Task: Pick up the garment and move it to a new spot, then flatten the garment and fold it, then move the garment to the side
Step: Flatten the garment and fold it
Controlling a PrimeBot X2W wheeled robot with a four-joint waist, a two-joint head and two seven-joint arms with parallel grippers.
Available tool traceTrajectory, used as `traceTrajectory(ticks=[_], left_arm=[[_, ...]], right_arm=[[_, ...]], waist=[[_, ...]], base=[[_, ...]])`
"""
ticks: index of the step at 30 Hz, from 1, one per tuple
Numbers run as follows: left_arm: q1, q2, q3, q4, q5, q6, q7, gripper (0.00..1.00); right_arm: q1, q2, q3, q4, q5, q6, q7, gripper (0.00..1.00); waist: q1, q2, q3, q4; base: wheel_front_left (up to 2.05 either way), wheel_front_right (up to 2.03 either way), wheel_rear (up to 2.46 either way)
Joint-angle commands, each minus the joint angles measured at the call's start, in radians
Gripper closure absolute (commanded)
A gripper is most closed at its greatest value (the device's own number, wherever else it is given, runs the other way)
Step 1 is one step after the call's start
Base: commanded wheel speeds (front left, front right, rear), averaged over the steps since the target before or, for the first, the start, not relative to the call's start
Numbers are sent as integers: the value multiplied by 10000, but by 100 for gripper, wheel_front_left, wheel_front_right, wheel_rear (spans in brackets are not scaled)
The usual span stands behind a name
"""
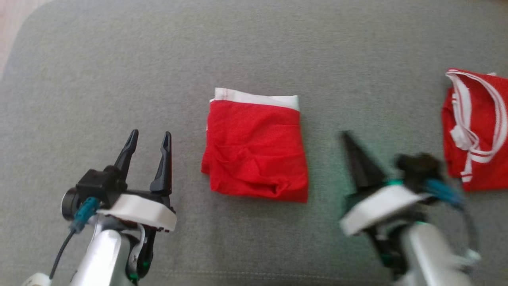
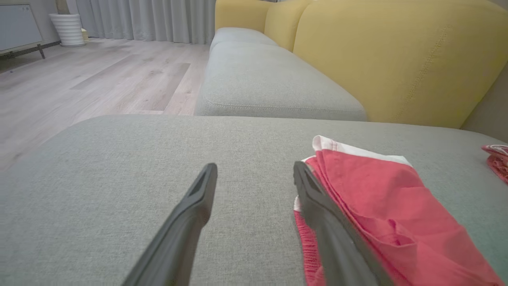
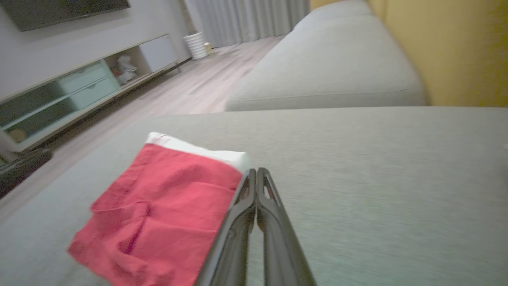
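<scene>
Because the garment is thin red cloth with a white band along its upper edge, it will likely be light, soft and limp, sagging and unfolding if it is lifted by one corner. It lies at the centre of the head view as a neat, slightly creased rectangle, so the folding looks done and the move to the side is what remains. A hold low on the stacked layers at both side edges, pinching all the plies at once, should keep the fold together. The thicker band looks like the firmest place to bite.

At lower left of the head view, the left tool has its fingers spread and holds nothing; a strip of grey shows between it and the cloth's left edge. The right tool has its fingers pressed together on nothing, their tips just beside the garment's right edge; in the head view it is blurred.

A second red garment with white trim lies folded at the right edge of the head view, well apart. Everything rests on a grey woven sofa seat, which probably grips the cloth, so lifting should go better than dragging. Beyond it are a yellow backrest, a pale wooden floor, grey curtains, a white ribbed pot and a low cabinet.
</scene>
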Motion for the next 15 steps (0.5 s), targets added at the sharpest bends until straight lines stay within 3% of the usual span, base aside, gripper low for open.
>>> traceTrajectory(ticks=[1, 2, 4, 15], left_arm=[[-533, 68, 302, -225, -104, -51, -85, 0], [-533, 68, 302, -225, -104, -51, -85, 0], [-666, -5, 228, -121, -89, -80, -132, 0], [-1035, -174, 170, 208, -89, -185, -263, 0]], right_arm=[[-777, -12, 1032, 224, 295, 67, 48, 100], [-777, -12, 1032, 224, 295, 67, 48, 100], [-1429, -12, 2091, 1373, 726, 67, -62, 100], [-2959, -12, 4073, 4025, 1925, 67, -479, 100]], waist=[[0, 0, 122, 251], [0, 0, 122, 251], [0, 0, 232, 526], [0, 0, 486, 1148]], base=[[0, 0, 0], [0, 0, 0], [0, 0, 0], [0, 0, 0]])
